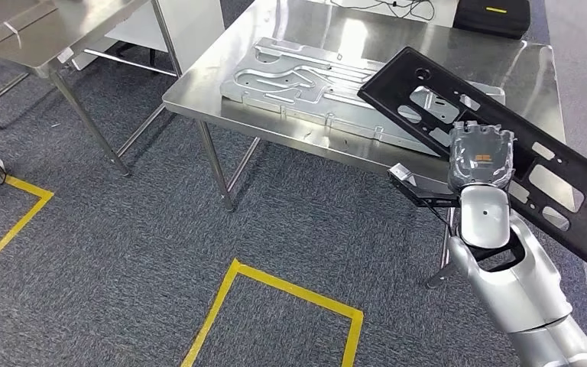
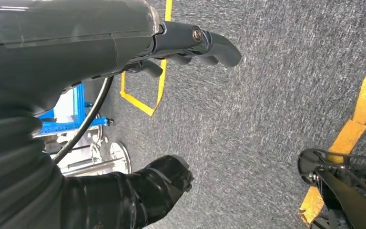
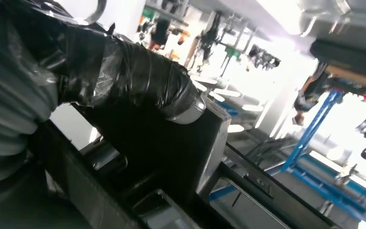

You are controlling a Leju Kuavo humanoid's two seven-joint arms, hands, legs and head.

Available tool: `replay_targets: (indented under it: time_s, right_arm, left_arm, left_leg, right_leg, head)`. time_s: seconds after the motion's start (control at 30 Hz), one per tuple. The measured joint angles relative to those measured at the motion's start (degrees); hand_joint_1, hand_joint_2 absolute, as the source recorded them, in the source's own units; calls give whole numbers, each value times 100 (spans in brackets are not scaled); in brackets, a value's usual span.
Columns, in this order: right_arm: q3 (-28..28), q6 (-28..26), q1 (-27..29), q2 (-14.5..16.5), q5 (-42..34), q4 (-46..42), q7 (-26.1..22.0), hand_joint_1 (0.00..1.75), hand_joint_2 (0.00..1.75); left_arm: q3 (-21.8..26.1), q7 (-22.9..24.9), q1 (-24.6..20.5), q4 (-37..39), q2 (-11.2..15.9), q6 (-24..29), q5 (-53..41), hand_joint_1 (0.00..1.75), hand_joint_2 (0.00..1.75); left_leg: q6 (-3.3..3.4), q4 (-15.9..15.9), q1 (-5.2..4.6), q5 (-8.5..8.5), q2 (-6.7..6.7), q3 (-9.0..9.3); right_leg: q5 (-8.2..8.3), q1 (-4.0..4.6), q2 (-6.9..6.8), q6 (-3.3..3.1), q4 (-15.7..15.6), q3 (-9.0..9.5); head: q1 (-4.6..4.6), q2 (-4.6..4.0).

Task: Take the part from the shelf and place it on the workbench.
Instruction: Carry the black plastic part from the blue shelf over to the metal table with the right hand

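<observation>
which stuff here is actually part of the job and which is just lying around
Part of the job:
- black part, held by the right hand
- steel workbench, where it goes

Just lying about:
- silver machined plate on the workbench
- black case at the workbench's far edge
- second steel table
- yellow floor tape

Silver right arm (image 1: 520,283), grey ribbed cover, dark hand (image 1: 480,155) w/ orange mark.

A large silver metal plate (image 1: 329,84) covers much of the steel counter (image 1: 199,88). Bare steel lies left of the plate, along its near edge and beyond it, up to a black case (image 1: 494,15) and cables (image 1: 386,8) at the back.
</observation>
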Motion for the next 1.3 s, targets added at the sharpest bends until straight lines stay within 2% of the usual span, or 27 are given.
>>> replay_targets:
  time_s: [0.07,0.1,0.13,0.2,0.23,0.27,0.43,0.5,0.57,0.63,0.73,0.77,0.8,0.83,0.87,0.9,0.93,0.97,1.0,1.03,1.1,1.13,1.17,1.23,1.27,1.3]
  right_arm:
    - [173,132,-214,236,1,87,-107,175,175]
    - [272,162,-320,355,0,137,-166,175,175]
    - [378,172,-408,470,0,187,-223,175,175]
    - [584,167,-519,651,1,267,-317,175,175]
    - [672,165,-541,718,1,292,-363,175,175]
    - [745,161,-548,773,1,306,-418,175,175]
    - [901,113,-542,898,0,328,-636,175,175]
    - [915,105,-544,915,0,345,-657,175,175]
    - [918,102,-545,934,0,357,-670,175,175]
    - [919,95,-556,948,1,368,-690,175,175]
    - [933,83,-561,948,1,396,-715,175,175]
    - [940,82,-555,948,0,411,-717,175,175]
    - [946,83,-550,947,0,427,-718,175,175]
    - [950,85,-549,947,0,439,-718,175,175]
    - [954,87,-551,947,0,446,-718,175,175]
    - [956,92,-557,947,0,454,-721,175,175]
    - [959,98,-564,947,0,459,-725,175,175]
    - [961,107,-565,946,0,465,-732,175,175]
    - [963,118,-565,940,0,474,-739,175,175]
    - [964,127,-565,931,0,478,-744,175,175]
    - [964,141,-569,914,0,478,-749,175,175]
    - [964,143,-578,912,1,473,-750,175,175]
    - [964,146,-585,912,1,468,-750,175,175]
    - [965,154,-592,912,1,468,-751,175,175]
    - [965,162,-590,912,1,469,-751,175,175]
    - [965,171,-587,912,1,470,-751,175,175]
  left_arm:
    - [-2,32,-16,29,39,-8,-10,0,175]
    - [-2,35,-22,40,59,-14,-12,0,175]
    - [-2,31,-26,52,77,-18,-13,0,175]
    - [-1,4,-31,75,105,-22,-13,0,175]
    - [-1,-15,-32,86,116,-22,-11,0,175]
    - [0,-32,-31,94,125,-22,-10,0,175]
    - [2,-55,-8,121,147,-23,-9,0,175]
    - [2,-56,1,125,157,-23,-9,0,175]
    - [2,-56,4,128,167,-22,-9,0,175]
    - [2,-56,-3,137,161,-23,-9,0,175]
    - [2,-56,-17,151,154,-24,-9,0,175]
    - [2,-56,-17,157,154,-24,-9,0,175]
    - [2,-56,-12,163,153,-24,-9,0,175]
    - [2,-54,-4,169,150,-24,-9,0,175]
    - [2,-52,4,173,147,-24,-9,0,175]
    - [3,-51,10,173,156,-21,-9,0,175]
    - [3,-50,10,173,163,-20,-9,0,175]
    - [3,-50,3,173,169,-19,-9,0,175]
    - [3,-51,-5,173,169,-18,-8,0,175]
    - [3,-54,-13,174,154,-20,-8,0,175]
    - [3,-63,-15,174,127,-19,-7,0,175]
    - [3,-68,-11,175,120,-18,-7,0,175]
    - [4,-70,-7,175,116,-16,-7,0,175]
    - [4,-76,-2,176,117,-16,-7,0,175]
    - [4,-79,0,176,117,-16,-7,0,175]
    - [4,-82,2,176,116,-16,-7,0,175]
  left_leg:
    - [-67,10,9,-29,-4,1]
    - [-49,1,13,-18,-23,-1]
    - [1,2,19,-30,-51,-4]
    - [153,-28,23,-2,-78,3]
    - [181,-27,28,-10,-81,6]
    - [180,-35,32,8,-84,8]
    - [84,-60,46,47,-92,20]
    - [81,-55,38,44,-97,13]
    - [120,-210,39,111,-88,91]
    - [133,-472,90,232,-60,246]
    - [77,-550,167,261,-40,306]
    - [45,-522,189,238,-43,300]
    - [3,-480,218,204,-47,295]
    - [-51,-417,258,157,-51,289]
    - [-119,-330,300,93,-52,279]
    - [-196,-236,316,23,-55,252]
    - [-263,-140,324,-43,-59,216]
    - [-317,-70,317,-93,-62,190]
    - [-353,-40,304,-118,-65,174]
    - [-374,-32,313,-131,-63,178]
    - [-395,41,339,-208,-90,175]
    - [-383,222,342,-309,-121,97]
    - [-360,538,329,-456,-157,-61]
    - [-288,1369,264,-738,-208,-555]
    - [-238,1679,224,-774,-222,-784]
    - [-170,1786,179,-688,-234,-923]
  right_leg:
    - [11,-10,46,-68,-9,-5]
    - [14,-11,63,-92,-15,-2]
    - [14,-8,73,-110,-22,5]
    - [-4,20,77,-125,-12,15]
    - [-9,31,76,-134,-11,19]
    - [-12,37,74,-143,-9,19]
    - [-11,50,64,-154,-2,0]
    - [10,28,54,-138,-30,7]
    - [43,17,55,-101,-105,58]
    - [-73,30,69,-58,34,16]
    - [-518,-26,76,52,954,-422]
    - [-563,-64,73,99,1172,-532]
    - [-497,-106,67,152,1196,-551]
    - [-330,-147,55,208,995,-456]
    - [-161,-185,31,274,662,-295]
    - [-62,-199,11,323,382,-153]
    - [-31,-202,8,303,199,-61]
    - [-78,-193,13,249,147,-40]
    - [-135,-174,35,163,192,-65]
    - [-158,-165,60,66,215,-79]
    - [-191,-143,93,-39,224,-56]
    - [-203,-130,111,-81,215,-26]
    - [-218,-114,126,-115,200,7]
    - [-257,-56,154,-173,188,60]
    - [-282,-17,171,-200,185,89]
    - [-312,26,191,-225,184,126]
  head:
    - [-2,0]
    - [-4,0]
    - [-4,0]
    - [-6,0]
    - [-5,0]
    - [-6,0]
    - [-6,0]
    - [-7,0]
    - [-6,0]
    - [2,0]
    - [8,0]
    - [8,0]
    - [8,0]
    - [8,0]
    - [8,0]
    - [13,0]
    - [13,0]
    - [7,0]
    - [3,0]
    - [-7,0]
    - [-16,0]
    - [-20,0]
    - [-23,0]
    - [-24,0]
    - [-24,0]
    - [-23,0]
